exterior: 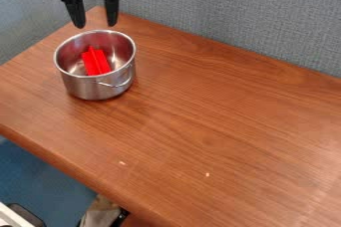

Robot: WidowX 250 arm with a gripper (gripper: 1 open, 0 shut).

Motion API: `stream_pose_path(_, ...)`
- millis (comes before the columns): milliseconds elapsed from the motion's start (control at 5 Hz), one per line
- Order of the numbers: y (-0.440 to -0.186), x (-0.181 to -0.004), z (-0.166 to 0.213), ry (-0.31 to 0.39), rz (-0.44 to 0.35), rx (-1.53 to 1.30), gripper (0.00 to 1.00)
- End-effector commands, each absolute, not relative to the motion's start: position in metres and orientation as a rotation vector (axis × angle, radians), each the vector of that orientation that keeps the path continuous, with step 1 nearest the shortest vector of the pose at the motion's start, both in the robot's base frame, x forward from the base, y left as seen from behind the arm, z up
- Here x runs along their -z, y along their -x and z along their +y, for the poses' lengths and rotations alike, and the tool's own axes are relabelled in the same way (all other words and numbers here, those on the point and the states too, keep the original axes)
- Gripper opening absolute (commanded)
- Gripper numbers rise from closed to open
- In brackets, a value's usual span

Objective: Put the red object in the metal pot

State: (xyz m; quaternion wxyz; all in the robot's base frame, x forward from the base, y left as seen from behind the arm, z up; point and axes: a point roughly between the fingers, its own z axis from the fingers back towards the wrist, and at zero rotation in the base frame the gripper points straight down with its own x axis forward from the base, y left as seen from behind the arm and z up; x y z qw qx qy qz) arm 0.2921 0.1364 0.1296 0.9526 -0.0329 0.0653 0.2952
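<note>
The metal pot (88, 86) stands on the left part of the wooden table, its small handle facing the front. The red object (96, 62) lies inside the pot, resting on the bottom. My gripper (96, 16) hangs above and behind the pot's far rim, pointing down. Its two dark fingers (78, 12) stand apart with nothing between them, clear of both the pot and the red object.
The wooden table (213, 121) stretches to the right and front of the pot. A grey-blue wall (253, 12) runs along the table's back edge. The table's front edge drops off at the lower left.
</note>
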Motion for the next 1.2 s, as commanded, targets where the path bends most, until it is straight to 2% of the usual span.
stream_pose_path(0,-0.283,-0.138,0.148,0.061,0.052,-0.492,1.00)
stream_pose_path(400,-0.279,-0.137,0.160,0.107,0.026,-0.482,1.00)
stream_pose_path(800,-0.289,-0.138,0.181,0.098,-0.012,-0.535,1.00)
stream_pose_path(1000,-0.288,-0.121,0.195,0.078,-0.013,-0.566,1.00)
